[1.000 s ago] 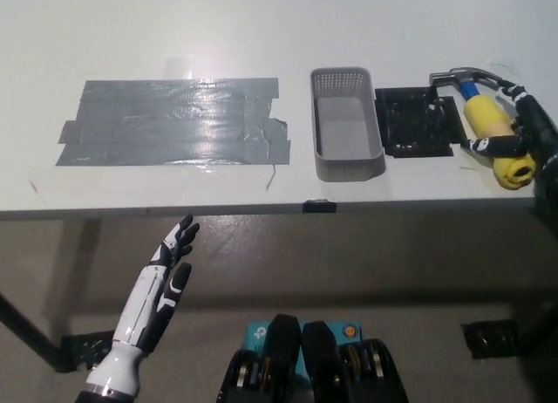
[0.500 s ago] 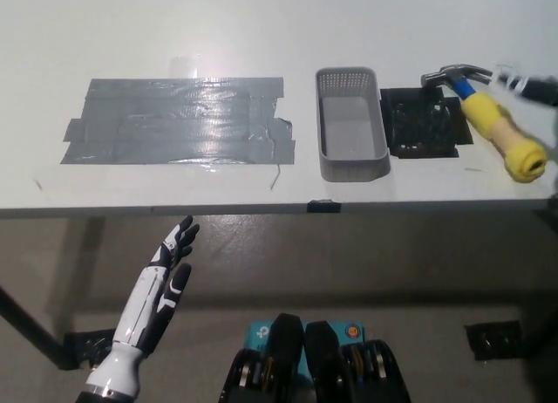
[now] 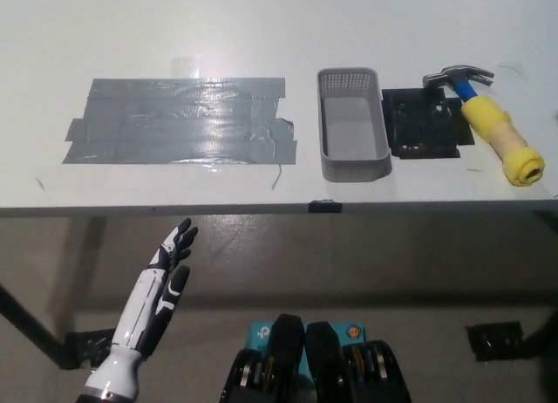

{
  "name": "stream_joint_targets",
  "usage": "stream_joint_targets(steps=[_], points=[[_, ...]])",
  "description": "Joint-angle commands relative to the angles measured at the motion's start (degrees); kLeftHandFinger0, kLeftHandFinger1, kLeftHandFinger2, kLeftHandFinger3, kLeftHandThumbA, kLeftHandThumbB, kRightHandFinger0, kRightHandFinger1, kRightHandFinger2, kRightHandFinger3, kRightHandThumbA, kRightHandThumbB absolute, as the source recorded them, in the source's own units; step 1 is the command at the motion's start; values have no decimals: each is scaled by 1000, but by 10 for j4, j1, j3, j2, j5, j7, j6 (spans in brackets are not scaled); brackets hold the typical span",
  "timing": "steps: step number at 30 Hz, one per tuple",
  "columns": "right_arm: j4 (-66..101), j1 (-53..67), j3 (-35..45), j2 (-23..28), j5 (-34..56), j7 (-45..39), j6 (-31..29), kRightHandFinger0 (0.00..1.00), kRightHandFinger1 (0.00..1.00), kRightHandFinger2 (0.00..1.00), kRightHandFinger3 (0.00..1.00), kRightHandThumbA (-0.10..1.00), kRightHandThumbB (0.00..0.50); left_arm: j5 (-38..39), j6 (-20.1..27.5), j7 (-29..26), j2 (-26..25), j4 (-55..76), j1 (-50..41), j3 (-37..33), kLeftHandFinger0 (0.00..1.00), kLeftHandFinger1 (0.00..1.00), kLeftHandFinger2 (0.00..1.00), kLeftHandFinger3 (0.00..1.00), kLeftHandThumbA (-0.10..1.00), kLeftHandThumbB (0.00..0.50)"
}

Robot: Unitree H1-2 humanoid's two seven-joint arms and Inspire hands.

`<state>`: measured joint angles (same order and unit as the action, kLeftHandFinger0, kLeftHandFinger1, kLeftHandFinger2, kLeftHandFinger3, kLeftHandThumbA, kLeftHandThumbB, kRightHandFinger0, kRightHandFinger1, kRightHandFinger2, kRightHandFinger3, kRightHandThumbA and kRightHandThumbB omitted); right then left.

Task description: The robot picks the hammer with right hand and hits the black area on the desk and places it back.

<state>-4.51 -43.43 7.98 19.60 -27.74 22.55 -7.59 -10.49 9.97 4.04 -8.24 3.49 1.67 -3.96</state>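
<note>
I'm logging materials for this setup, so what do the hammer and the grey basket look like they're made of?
Hammer: the head looks like polished metal, as it is grey and shiny; the grip looks like yellow and tan rubber or foam, matte, with a blue neck. Grey basket: probably moulded plastic, matte, with finely perforated walls.

The tabletop (image 3: pixel 261 19) runs past the top, left and right edges. The white left hand (image 3: pixel 161 285) hangs below the tabletop's front edge, its forearm cut off at the bottom edge. Beside that forearm, a dark table leg (image 3: pixel 30 329) is cut by the left edge.
</note>
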Motion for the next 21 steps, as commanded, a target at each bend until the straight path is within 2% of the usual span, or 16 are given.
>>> stream_joint_targets(steps=[1,2,4,6,8,10,12,14,18,21], points=[[207,63,-37,-29,-10,-43,-5,1000,1000,1000,1000,1000,363,-3,7,-8,2,8,23,3,1000,1000,1000,1000,1000,69],[230,89,-53,-41,-19,-46,-13,1000,1000,1000,1000,1000,346,-2,5,-7,3,9,23,2,1000,1000,1000,1000,1000,70],[267,143,-93,-72,-43,-53,-23,1000,1000,1000,1000,1000,349,-4,3,-6,1,13,22,2,1000,1000,1000,1000,1000,74],[281,203,-138,-93,-90,-57,-36,1000,1000,1000,1000,1000,321,-5,4,-6,2,9,28,1,1000,1000,1000,1000,1000,71],[249,236,-164,-100,-71,-41,-81,1000,1000,1000,1000,1000,287,-2,9,-6,3,6,29,2,1000,1000,1000,1000,1000,78],[214,281,-189,-114,-66,-33,-92,1000,1000,1000,1000,1000,276,2,13,-8,4,4,27,3,1000,1000,1000,1000,1000,91],[195,303,-199,-123,-48,-37,-93,1000,1000,1000,1000,1000,273,-1,13,-9,3,6,23,4,1000,1000,1000,1000,1000,97],[158,330,-212,-131,-28,-44,-107,1000,1000,1000,1000,1000,249,-6,17,-11,2,6,17,3,1000,1000,1000,1000,1000,105],[92,364,-224,-137,-53,-27,-130,1000,1000,1000,1000,1000,221,-13,18,-11,4,5,8,-1,1000,1000,1000,1000,1000,139],[44,377,-229,-137,-34,-30,-149,1000,1000,1000,1000,1000,219,-16,20,-11,5,6,-1,-4,1000,1000,1000,1000,1000,134]])
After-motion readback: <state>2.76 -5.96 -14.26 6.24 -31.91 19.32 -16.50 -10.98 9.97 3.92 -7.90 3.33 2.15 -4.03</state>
